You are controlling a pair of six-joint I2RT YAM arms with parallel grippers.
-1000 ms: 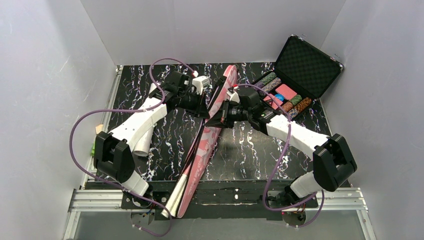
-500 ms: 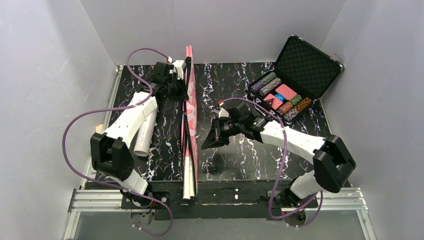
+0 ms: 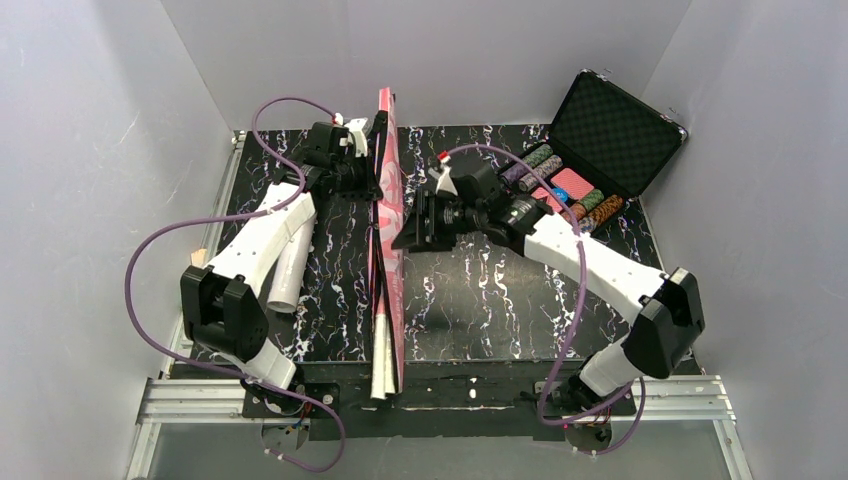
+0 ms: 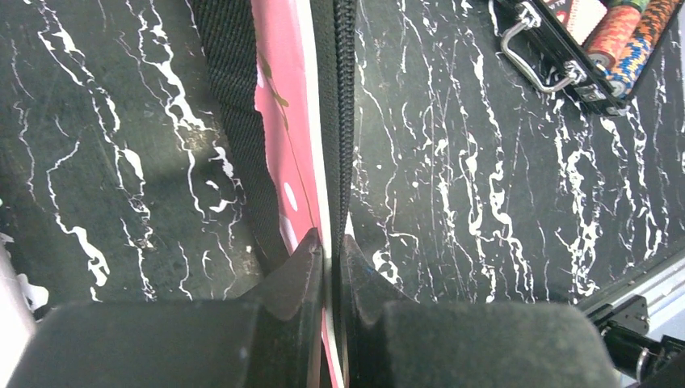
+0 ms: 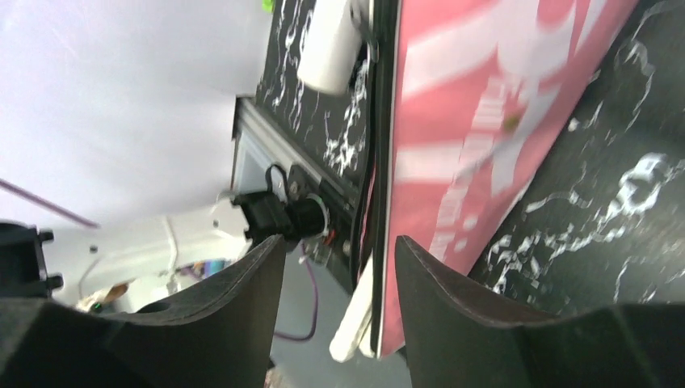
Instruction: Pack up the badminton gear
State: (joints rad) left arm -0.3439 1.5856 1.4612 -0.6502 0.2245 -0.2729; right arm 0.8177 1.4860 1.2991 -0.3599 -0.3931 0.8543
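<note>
The long pink bag (image 3: pixel 384 235) stands on its edge, running from the back wall to the table's near edge. My left gripper (image 3: pixel 371 168) is shut on its upper zipped edge; in the left wrist view the fingertips (image 4: pixel 315 257) pinch the pink fabric (image 4: pixel 283 121) beside the black zipper (image 4: pixel 346 113) and strap (image 4: pixel 234 105). White racket handles (image 3: pixel 378 378) stick out of the bag's near end (image 5: pixel 355 311). My right gripper (image 3: pixel 406 228) is open, close against the bag's right face (image 5: pixel 476 121) and holding nothing. A white tube (image 3: pixel 289 270) lies under the left arm.
An open black case (image 3: pixel 612 128) with stacked coloured poker chips (image 3: pixel 572 198) sits at the back right; its handle and chips show in the left wrist view (image 4: pixel 602 48). Grey walls enclose the black marbled table (image 3: pixel 490 300). A metal rail (image 3: pixel 450 395) runs along the near edge.
The bag swung from a tilt to straight and upright under the left gripper's hold. My right gripper dropped back toward mid-table, then moved up beside the bag, opening.
</note>
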